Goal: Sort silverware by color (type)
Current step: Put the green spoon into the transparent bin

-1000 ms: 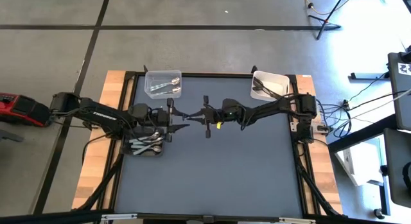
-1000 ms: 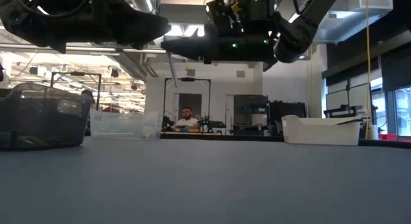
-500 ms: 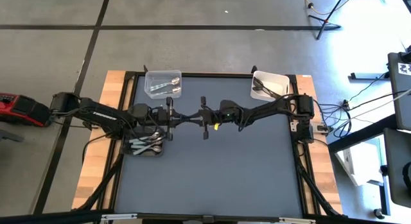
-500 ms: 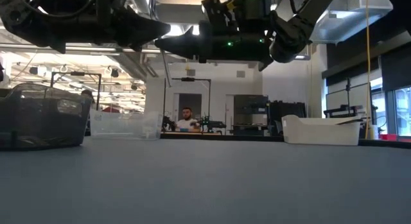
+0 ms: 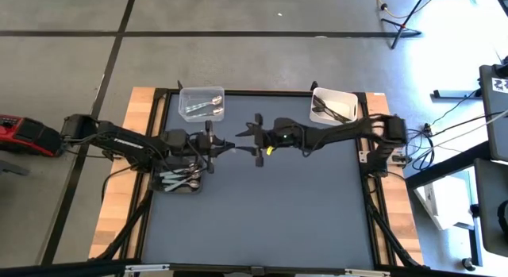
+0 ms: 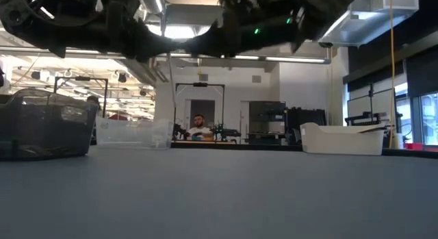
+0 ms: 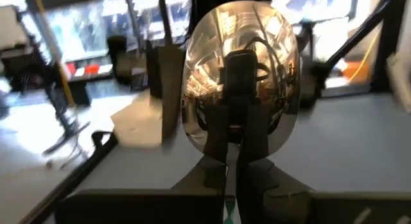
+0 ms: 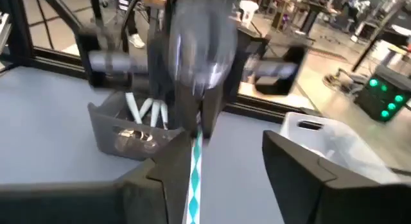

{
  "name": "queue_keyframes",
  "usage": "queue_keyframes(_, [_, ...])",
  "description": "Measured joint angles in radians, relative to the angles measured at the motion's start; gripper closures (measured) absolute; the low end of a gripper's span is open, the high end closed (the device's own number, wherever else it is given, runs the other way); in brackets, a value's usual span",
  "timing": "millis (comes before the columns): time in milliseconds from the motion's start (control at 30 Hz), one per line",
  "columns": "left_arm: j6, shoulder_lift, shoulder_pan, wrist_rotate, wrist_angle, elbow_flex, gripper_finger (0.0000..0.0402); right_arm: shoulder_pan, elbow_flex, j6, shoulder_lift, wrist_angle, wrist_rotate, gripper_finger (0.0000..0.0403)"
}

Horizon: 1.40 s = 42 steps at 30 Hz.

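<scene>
Three bins (image 5: 200,103) on grey table (image 5: 270,213)

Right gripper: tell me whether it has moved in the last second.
Yes. In the high view the right gripper has shifted slightly to the right, back from the left gripper.

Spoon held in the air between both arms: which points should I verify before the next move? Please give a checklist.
1. Left gripper shut on the spoon: ok.
2. Right gripper open and close to the spoon: ok.
3. Spoon handle already between the right gripper's fingers: cannot tell.
4. Spoon is shiny light silver, like the spoons in the clear bin: ok.
5. Both grippers are well above the table: ok.
</scene>
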Motion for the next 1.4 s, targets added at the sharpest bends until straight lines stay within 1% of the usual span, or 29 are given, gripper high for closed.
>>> queue_keyframes(67, [0.000,0.002,0.000,-0.019,-0.043,-0.001,0.0391,0.000,0.000,0.000,-0.059,-0.092,0.015,0.0218])
queue_keyframes(133, [0.000,0.003,0.002,-0.027,-0.131,0.020,0.0391,0.000,0.002,-0.001,-0.112,-0.183,0.021,0.0217])
queue_keyframes(267, [-0.023,0.003,0.017,-0.039,-0.416,0.119,0.0391,0.000,0.000,-0.002,-0.176,-0.340,0.026,0.0217])
queue_keyframes(333, [-0.032,0.014,0.023,-0.068,-0.547,0.170,0.0391,0.000,0.001,-0.002,-0.194,-0.364,0.025,0.0217])
queue_keyframes(400, [-0.037,0.017,0.023,-0.127,-0.646,0.198,0.0391,0.000,0.002,-0.002,-0.198,-0.390,0.026,0.0217])
queue_keyframes(533, [-0.016,0.015,0.031,-0.251,-0.755,0.254,0.0390,0.000,0.000,-0.002,-0.196,-0.415,0.043,0.0217])
queue_keyframes(600, [-0.004,0.009,0.052,-0.277,-0.832,0.292,0.0390,0.000,0.000,0.001,-0.196,-0.425,0.067,0.0217])
queue_keyframes(733, [0.017,0.008,0.106,-0.273,-1.009,0.402,0.0390,0.000,0.000,0.002,-0.196,-0.440,0.078,0.0217])
queue_keyframes(833, [0.032,0.008,0.154,-0.273,-1.126,0.470,0.0390,0.000,0.000,0.009,-0.196,-0.449,0.113,0.0217])
queue_keyframes(967, [0.060,0.008,0.220,-0.270,-1.200,0.518,0.0390,0.000,0.000,0.001,-0.196,-0.476,0.137,0.0217])
queue_keyframes(1100, [0.076,0.008,0.297,-0.267,-1.232,0.527,0.0390,0.000,0.000,0.004,-0.216,-0.502,0.139,0.0217])
queue_keyframes(1200, [0.089,0.008,0.357,-0.217,-1.265,0.527,0.0390,0.000,0.000,0.008,-0.248,-0.529,0.136,0.0217])
queue_keyframes(1333, [0.142,0.008,0.428,-0.088,-1.289,0.527,0.0390,0.000,0.000,0.025,-0.272,-0.586,0.107,0.0217])
queue_keyframes(1400, [0.159,0.003,0.457,-0.074,-1.298,0.527,0.0390,0.000,0.000,0.031,-0.273,-0.619,0.100,0.0217])
